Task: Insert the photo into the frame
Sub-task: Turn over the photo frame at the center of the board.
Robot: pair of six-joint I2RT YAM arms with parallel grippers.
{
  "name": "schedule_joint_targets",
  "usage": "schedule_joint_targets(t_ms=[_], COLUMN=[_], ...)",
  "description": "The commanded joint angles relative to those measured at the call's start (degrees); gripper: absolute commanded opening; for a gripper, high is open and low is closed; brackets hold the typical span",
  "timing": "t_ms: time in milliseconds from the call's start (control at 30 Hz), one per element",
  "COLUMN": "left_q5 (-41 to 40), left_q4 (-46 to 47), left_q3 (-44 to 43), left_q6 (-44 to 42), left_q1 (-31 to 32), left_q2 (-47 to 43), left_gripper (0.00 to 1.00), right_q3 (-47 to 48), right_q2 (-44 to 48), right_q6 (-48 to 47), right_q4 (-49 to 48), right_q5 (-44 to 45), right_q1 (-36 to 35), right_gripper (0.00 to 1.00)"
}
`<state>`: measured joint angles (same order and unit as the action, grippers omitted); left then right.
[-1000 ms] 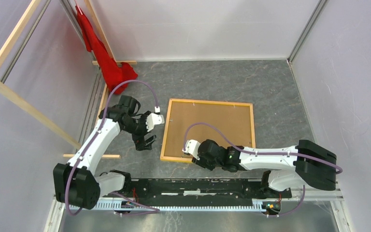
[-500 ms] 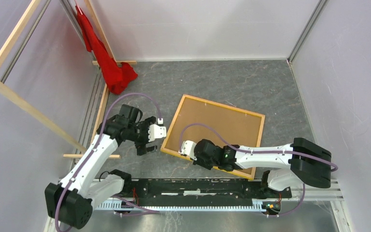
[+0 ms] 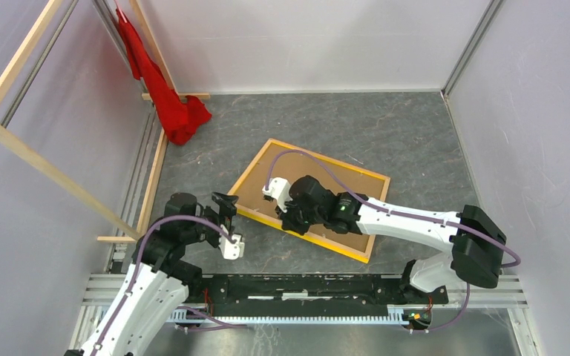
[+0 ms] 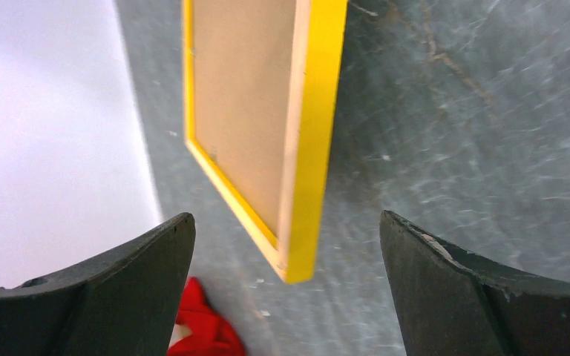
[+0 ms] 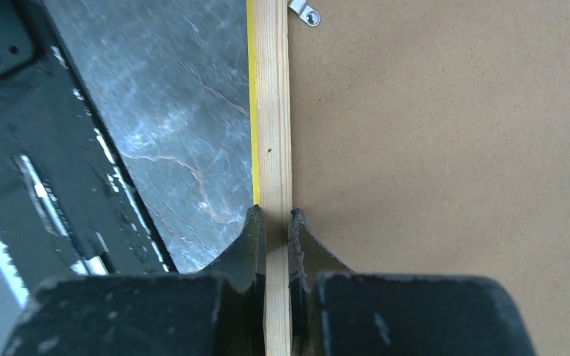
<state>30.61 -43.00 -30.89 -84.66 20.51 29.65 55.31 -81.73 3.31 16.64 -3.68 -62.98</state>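
Clamping the frame (image 5: pixel 273 111), right gripper (image 5: pixel 276 222) is mostly hidden from overhead; left gripper (image 4: pixel 286 216) gapes wide.

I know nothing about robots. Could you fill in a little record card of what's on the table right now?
frame: back up, skewed, near side lifted off the table
backing board: brown, inside the frame
right gripper: shut on the frame's near rail
left gripper: open, empty, facing a frame corner
red cloth: far left corner
photo: not visible
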Motion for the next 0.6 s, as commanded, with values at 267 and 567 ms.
schedule_joint_targets(t_ms=[267, 567], left_q5=[1.18, -1.62], left_q4=[10.31, 22.03], left_q3=[1.6, 2.58], left_q6=[-16.76, -16.01], left_q1=[0.31, 0.93], left_q2=[3.11, 7.91], left_gripper=[0.98, 0.83], right_q3=[9.4, 11.92], right_q2=[-0.22, -0.08], right_q6=[2.92, 3.46], right_q4=[-0.95, 0.29], right_q5=[-11.24, -13.54], right_q1=[4.5, 5.28], right_gripper=[0.0, 0.0])
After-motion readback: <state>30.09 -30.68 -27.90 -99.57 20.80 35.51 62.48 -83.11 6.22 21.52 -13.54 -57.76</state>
